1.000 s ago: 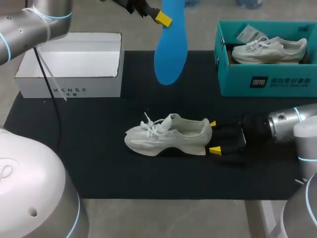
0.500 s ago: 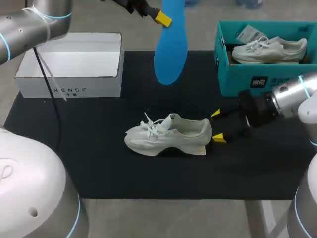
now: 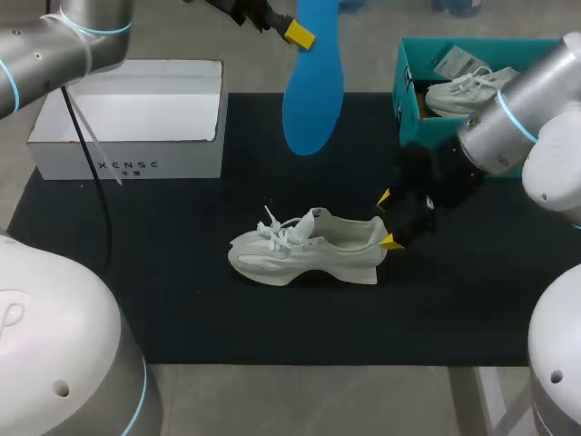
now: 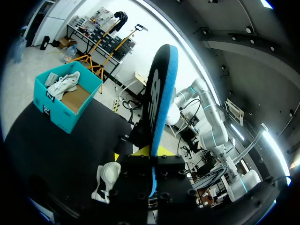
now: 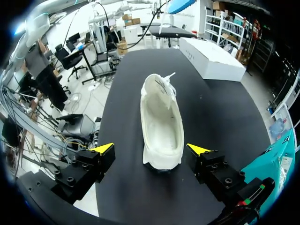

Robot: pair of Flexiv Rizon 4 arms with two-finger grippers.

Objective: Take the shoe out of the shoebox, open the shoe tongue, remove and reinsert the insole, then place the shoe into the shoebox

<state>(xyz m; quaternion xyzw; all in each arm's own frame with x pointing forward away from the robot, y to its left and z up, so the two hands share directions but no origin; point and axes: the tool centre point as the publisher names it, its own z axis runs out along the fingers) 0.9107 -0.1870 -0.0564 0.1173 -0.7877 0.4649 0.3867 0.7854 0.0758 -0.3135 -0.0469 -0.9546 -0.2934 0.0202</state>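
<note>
A white shoe [image 3: 309, 250] lies on its sole on the black mat [image 3: 182, 291], toe to the left; its inside shows bare [image 5: 161, 124]. My left gripper [image 3: 292, 32] hangs high over the mat's far side, shut on a blue insole [image 3: 311, 82] that points down. In the left wrist view the insole [image 4: 159, 103] stands edge-on between the fingers of that gripper [image 4: 152, 152], with the shoe [image 4: 107, 180] far below. My right gripper [image 3: 388, 220] is open just behind the shoe's heel. In its wrist view the gripper [image 5: 151, 149] straddles the heel without touching it.
A teal shoebox [image 3: 481, 145] at the back right holds a second white shoe [image 3: 472, 86]. A white box [image 3: 136, 118] stands at the back left, also seen ahead of the right gripper [image 5: 213, 58]. The mat's front strip is bare.
My right arm has swung up from low at the right and now comes down at the heel from the far right. The left arm and insole have not moved.
</note>
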